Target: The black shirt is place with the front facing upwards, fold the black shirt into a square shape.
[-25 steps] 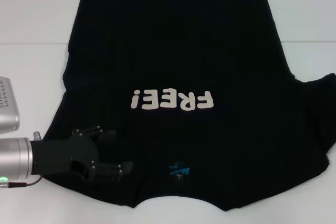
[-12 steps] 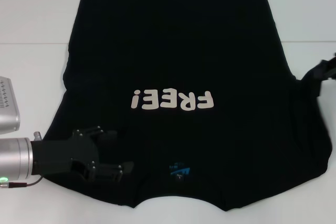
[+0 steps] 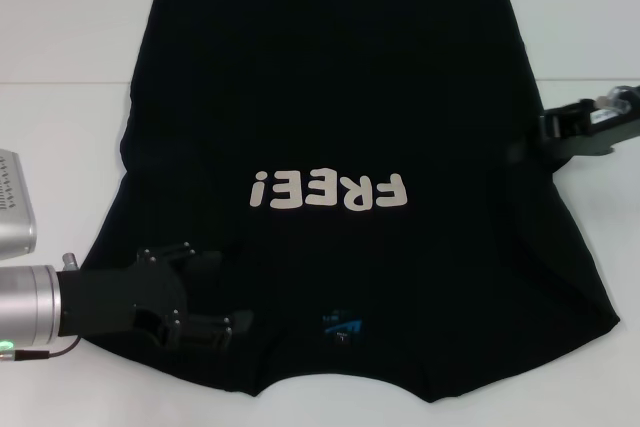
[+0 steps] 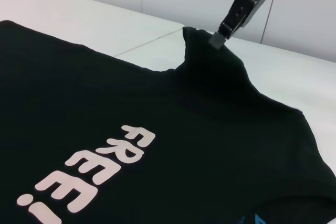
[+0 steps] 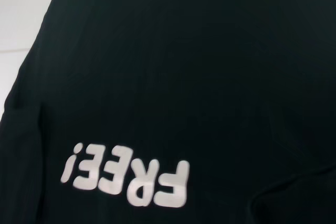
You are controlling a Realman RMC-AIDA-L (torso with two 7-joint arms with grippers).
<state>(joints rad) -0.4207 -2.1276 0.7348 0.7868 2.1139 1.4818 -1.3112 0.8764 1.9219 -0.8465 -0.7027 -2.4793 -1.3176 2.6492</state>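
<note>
On a white table point(image 3: 70, 37), the black shirt point(image 3: 330, 77) lies flat, front up, white "FREE!" lettering point(image 3: 330, 190) reading upside down, a small blue neck label point(image 3: 341, 326) nearest. At near left, the left gripper point(image 3: 222, 297) hovers open over the cloth. At right, the right gripper point(image 3: 530, 142) pinches the folded-in sleeve; its arm runs out of view.

A bare lab-like test bench: plain white table point(image 3: 60, 27), blank pale wall behind
</note>
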